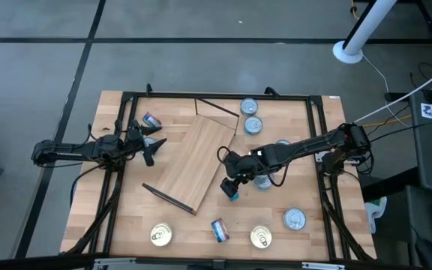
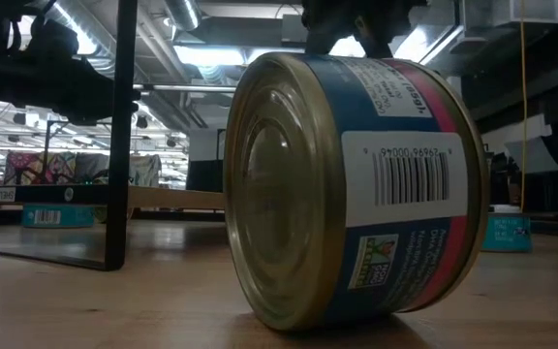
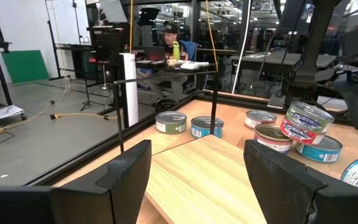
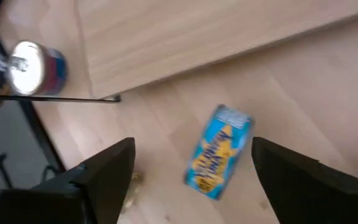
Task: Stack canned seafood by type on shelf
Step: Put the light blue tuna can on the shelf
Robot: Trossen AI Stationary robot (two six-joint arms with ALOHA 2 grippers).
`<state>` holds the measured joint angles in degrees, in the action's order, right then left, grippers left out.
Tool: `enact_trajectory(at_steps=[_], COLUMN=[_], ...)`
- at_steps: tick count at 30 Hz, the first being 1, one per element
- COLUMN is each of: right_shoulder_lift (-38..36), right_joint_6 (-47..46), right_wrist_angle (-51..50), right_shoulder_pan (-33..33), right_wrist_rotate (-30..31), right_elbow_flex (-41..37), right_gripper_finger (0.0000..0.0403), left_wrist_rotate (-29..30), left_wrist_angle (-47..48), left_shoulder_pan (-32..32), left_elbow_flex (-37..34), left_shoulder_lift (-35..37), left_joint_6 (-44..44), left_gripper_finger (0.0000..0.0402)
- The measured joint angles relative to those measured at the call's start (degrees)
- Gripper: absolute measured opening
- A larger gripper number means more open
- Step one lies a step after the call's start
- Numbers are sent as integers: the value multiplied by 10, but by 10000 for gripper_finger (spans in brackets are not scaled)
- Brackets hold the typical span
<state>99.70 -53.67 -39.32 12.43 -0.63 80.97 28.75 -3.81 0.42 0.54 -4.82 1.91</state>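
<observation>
The shelf [image 1: 197, 161], a light plywood board with dark frame bars, lies askew at the table's middle. My right gripper [image 1: 229, 184] hangs open and slanting down off the board's right near corner. A blue-labelled can [image 4: 219, 158] lies on its side on the tabletop below, between the fingers and clear of them. My left gripper [image 1: 152, 146] waits open and level at the board's left edge. Two silver-topped cans [image 1: 250, 116] stand at the far side. A blue-red can [image 2: 356, 184] lies on its side by the near edge.
Gold-lidded cans [image 1: 160, 235] [image 1: 260, 237] and a silver-topped one [image 1: 295, 219] stand along the near edge. A few cans [image 3: 303, 127] cluster under my right arm, one tilted on top. Another can [image 1: 151, 120] lies far left. A black frame [image 1: 126, 97] borders the table.
</observation>
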Motion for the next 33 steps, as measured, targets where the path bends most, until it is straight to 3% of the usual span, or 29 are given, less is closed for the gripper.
enact_trajectory(at_steps=[25,33], right_shoulder_lift=[86,86], right_joint_6=[0,0], right_wrist_angle=[-15,-15], right_shoulder_pan=[0,0], right_wrist_rotate=[-61,-61], right_elbow_flex=[0,0], right_gripper_finger=[300,225], left_wrist_rotate=[0,0], left_wrist_angle=[0,0], left_shoulder_pan=[0,0], left_elbow_flex=[0,0], left_shoulder_lift=[-3,-3], left_joint_6=[3,3], left_gripper_finger=[253,254])
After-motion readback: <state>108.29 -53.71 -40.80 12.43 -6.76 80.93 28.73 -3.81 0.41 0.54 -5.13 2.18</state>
